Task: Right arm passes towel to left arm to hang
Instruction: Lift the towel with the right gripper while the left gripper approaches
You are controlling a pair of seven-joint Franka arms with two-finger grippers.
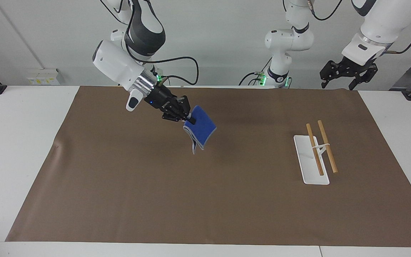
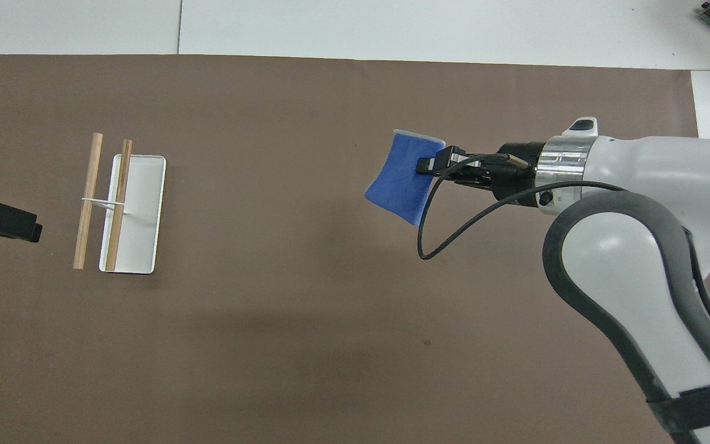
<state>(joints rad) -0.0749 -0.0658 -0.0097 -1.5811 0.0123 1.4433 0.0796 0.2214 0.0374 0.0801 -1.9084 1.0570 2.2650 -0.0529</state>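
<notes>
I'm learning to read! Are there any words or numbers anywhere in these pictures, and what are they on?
None can be read.
The towel, held up over the brown mat by the right tool, is plain blue with no writing.
The rack with its two wooden bars has no label.
The left tool, waiting by the left arm's end of the table, shows no letters.
The yellow-marked boxes by the wall are too small to read.

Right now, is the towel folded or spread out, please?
Folded: the towel hangs doubled, two edged layers showing, from the right end effector.
</notes>
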